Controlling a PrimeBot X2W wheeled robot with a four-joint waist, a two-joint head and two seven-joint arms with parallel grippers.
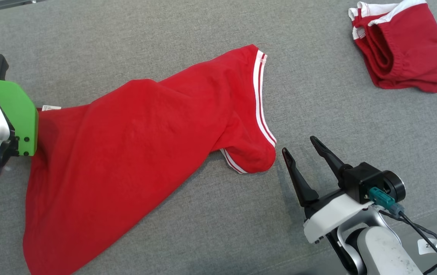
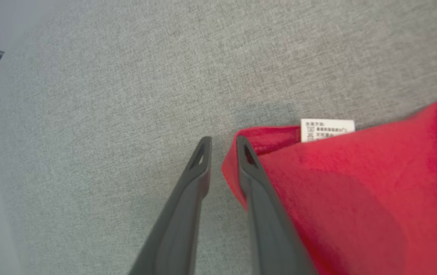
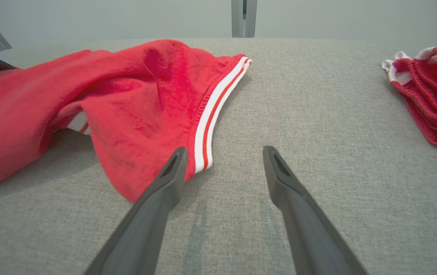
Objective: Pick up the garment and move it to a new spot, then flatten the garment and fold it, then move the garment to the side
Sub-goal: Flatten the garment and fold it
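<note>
Dark fingers on the left gripper (image 2: 223, 139) sat almost together at the garment (image 2: 355, 198) corner by the care label (image 2: 327, 130), honestly couldn't tell if any cloth was pinched. The right gripper (image 3: 226, 149) was spread wide, empty, just beside the striped hem (image 3: 207, 126). The garment lay rumpled across the grey cloth surface (image 1: 203, 30), well apart from another red piece (image 1: 405, 49). My worry: a thin edge grab would probably slip on the lift, and one-sided pulling would bunch it worse
</note>
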